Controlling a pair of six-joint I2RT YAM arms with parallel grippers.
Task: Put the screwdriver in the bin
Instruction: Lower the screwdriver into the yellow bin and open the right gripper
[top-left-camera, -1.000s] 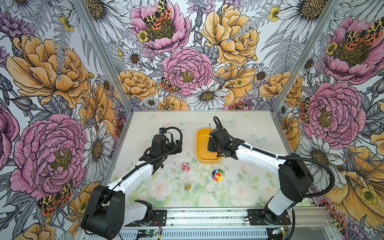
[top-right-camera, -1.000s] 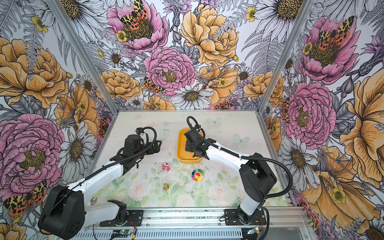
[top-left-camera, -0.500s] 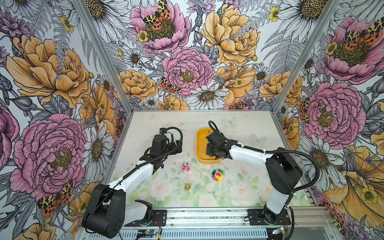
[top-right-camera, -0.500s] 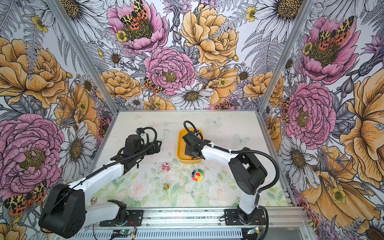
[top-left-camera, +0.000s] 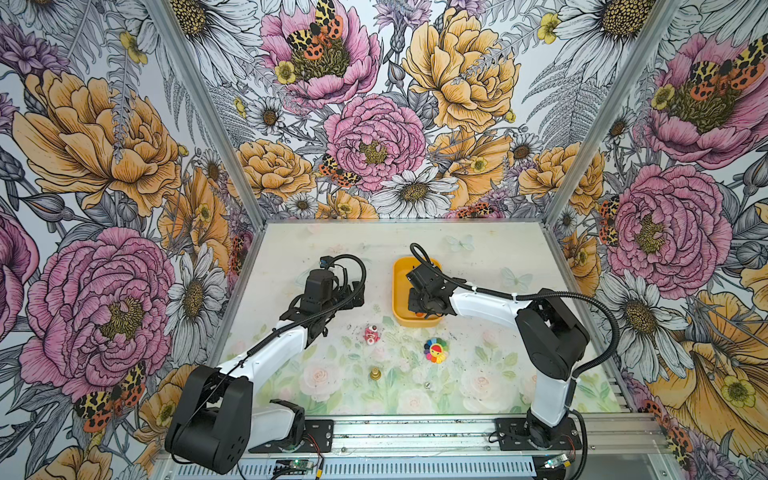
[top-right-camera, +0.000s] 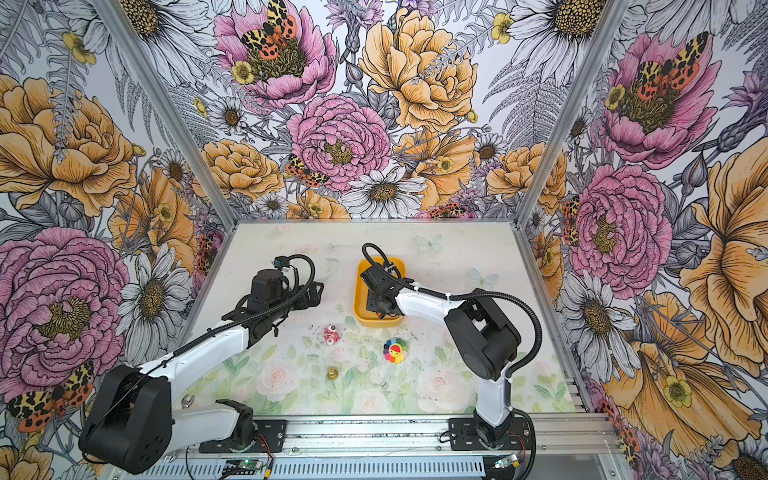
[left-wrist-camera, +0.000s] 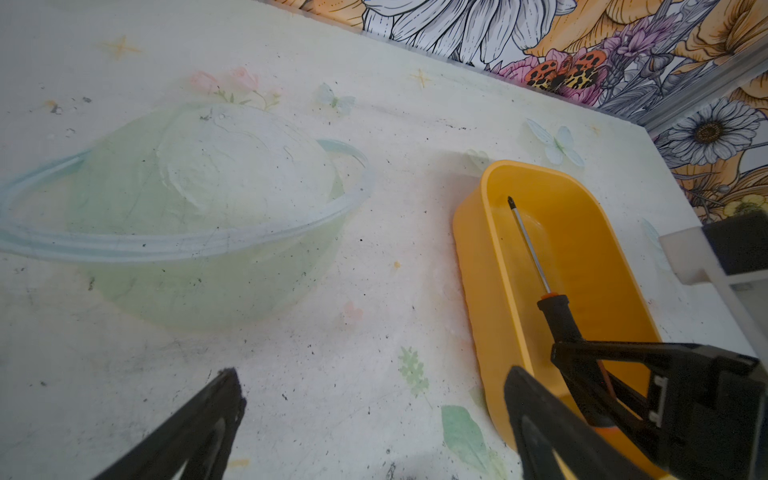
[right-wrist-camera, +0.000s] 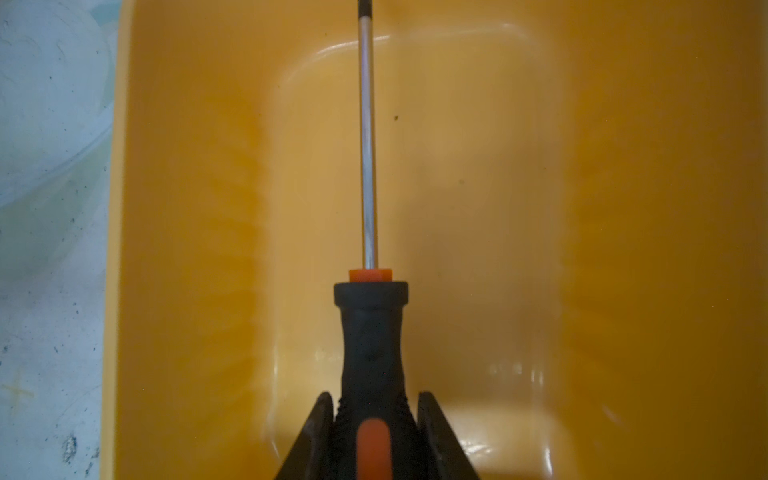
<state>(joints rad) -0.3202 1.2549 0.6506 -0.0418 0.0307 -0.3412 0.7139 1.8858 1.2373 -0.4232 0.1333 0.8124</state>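
Floral walls (top-left-camera: 374, 137) enclose a scuffed pastel tabletop (top-left-camera: 478, 249). In the glossy, round-cornered yellow-orange plastic bin (right-wrist-camera: 187, 208), right gripper (right-wrist-camera: 374, 399) clamps the slim black-handled screwdriver (right-wrist-camera: 371, 332); left gripper (left-wrist-camera: 372, 374) gapes empty.

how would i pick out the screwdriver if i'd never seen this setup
Look for the yellow-orange bin near the middle of the table. The right gripper reaches into it, shut on the screwdriver by its handle. Nothing else there is long and thin: black handle with orange trim, slim silver shaft pointing along the bin.
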